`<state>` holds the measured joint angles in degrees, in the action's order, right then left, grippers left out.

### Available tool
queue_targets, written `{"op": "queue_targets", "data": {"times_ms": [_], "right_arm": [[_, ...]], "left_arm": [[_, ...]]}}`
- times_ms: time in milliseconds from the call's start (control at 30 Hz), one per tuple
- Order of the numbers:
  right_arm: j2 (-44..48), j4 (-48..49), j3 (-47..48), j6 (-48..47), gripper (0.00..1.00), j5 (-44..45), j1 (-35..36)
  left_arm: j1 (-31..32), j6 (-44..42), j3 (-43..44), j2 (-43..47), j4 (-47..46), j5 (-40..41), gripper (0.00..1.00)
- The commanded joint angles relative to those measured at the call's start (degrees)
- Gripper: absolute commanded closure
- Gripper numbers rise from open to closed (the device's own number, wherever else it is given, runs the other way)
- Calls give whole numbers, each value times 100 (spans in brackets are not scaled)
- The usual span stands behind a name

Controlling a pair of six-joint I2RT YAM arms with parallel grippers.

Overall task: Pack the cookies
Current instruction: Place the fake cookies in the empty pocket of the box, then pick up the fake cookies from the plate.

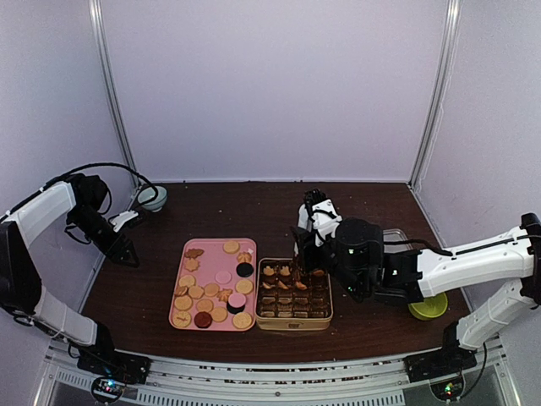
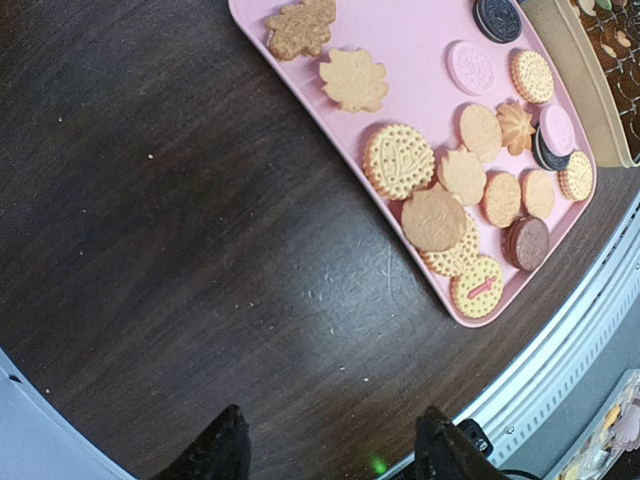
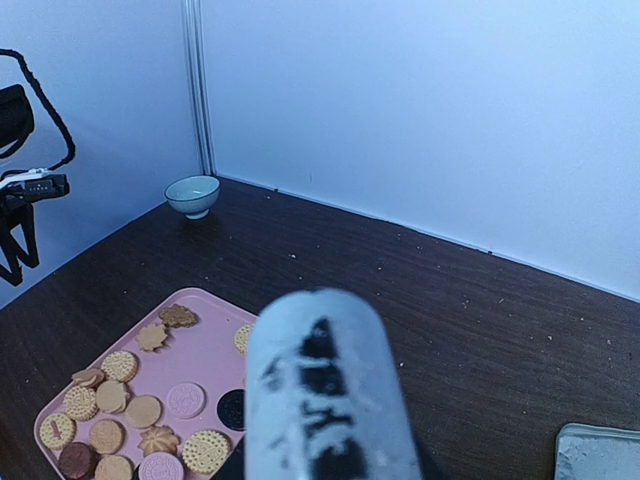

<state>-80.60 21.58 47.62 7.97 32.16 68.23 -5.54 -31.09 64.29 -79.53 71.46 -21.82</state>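
The cookies lie spread on a pink tray; most are tan and round, a few dark or pink. They also show in the left wrist view as cookies on the tray. More cookies sit in the compartments of a tan box right of the tray. My right gripper hangs over the box's back edge, shut on metal tongs whose tips reach down toward the back row. Whether the tips hold a cookie is hidden. My left gripper is open over bare table, left of the tray.
A pale bowl stands at the back left near the left arm. A yellow-green dish sits under the right forearm. A grey flat piece lies behind the box on the right. The table's front rail runs close to the tray.
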Motion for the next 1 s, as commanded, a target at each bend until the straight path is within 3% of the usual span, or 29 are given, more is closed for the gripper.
{"op": "queue_targets", "data": {"times_ms": [0, 433, 967], "right_arm": [[38, 189, -4, 14, 69, 88, 1], [-197, 200, 896, -265, 74, -210, 289], [-3901, -337, 5172, -75, 74, -1762, 689]], "left_arm": [[-31, 23, 155, -10, 32, -24, 42], [-34, -32, 147, 42, 44, 3, 41], [-203, -225, -360, 210, -198, 135, 38]]}}
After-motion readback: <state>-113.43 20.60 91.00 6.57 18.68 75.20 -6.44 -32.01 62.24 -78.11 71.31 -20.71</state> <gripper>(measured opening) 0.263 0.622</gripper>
